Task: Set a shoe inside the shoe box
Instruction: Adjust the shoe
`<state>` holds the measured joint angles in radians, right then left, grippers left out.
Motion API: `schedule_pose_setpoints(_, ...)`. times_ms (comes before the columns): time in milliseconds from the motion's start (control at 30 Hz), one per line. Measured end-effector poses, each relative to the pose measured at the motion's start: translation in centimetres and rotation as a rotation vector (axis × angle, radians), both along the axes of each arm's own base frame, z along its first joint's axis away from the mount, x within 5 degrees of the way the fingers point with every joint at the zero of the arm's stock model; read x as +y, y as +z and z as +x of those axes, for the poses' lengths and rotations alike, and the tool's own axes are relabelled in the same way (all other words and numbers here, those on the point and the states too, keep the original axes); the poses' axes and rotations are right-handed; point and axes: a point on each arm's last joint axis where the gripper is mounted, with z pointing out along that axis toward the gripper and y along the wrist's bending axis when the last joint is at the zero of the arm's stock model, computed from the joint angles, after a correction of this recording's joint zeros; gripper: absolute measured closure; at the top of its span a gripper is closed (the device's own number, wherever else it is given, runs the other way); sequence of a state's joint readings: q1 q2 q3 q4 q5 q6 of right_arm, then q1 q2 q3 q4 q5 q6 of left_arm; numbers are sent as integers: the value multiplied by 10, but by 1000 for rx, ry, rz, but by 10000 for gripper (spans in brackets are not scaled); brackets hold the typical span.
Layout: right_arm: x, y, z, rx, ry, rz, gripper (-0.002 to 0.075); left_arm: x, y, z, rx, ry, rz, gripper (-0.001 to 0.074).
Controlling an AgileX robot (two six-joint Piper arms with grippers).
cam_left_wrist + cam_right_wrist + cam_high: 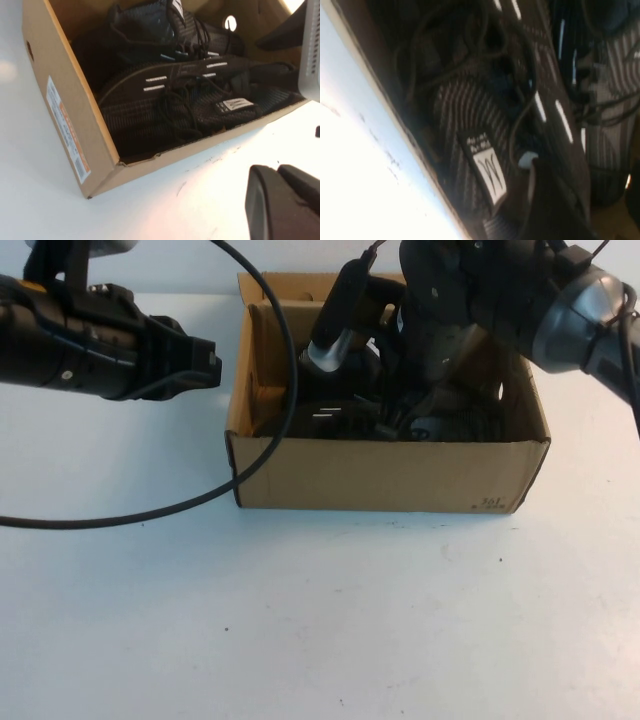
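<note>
The brown cardboard shoe box [380, 475] stands open at the table's back middle; it also shows in the left wrist view [60, 75]. A black mesh shoe [340, 420] lies along its front wall, seen in the left wrist view [200, 105] and the right wrist view [470, 115], with its white tongue tag [489, 172] showing. A second identical shoe [150, 25] lies behind it. My right gripper [425, 420] is down inside the box at the near shoe's tongue [540, 190]. My left gripper [212, 368] is shut and empty, just outside the box's left wall [276, 170].
A black cable [150, 512] loops from the box's left side across the white table to the left edge. The right arm's bulk [520, 300] hangs over the box's back right. A label [67, 130] is stuck on the box's end wall.
</note>
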<state>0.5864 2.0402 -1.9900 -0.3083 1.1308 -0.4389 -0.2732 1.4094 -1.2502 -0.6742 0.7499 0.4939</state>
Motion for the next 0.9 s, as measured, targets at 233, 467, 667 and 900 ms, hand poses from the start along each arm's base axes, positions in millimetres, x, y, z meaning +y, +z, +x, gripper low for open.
schedule_pose_setpoints(233, -18, -1, 8, 21, -55, -12, 422, 0, -1, -1, 10, -8, 2, 736)
schedule_pose_setpoints(467, -48, -8, 25, 55, -137, 6, 424, 0, -1, -1, 13, -10, 3, 736)
schedule_pose_setpoints(667, -54, -44, 41, 152, -175, 26, 443, 0, -1, -1, 13, -10, 3, 736)
schedule_pose_setpoints(900, -49, -69, 47, 207, -161, 21, 586, 0, -1, -1, 13, -10, 3, 736)
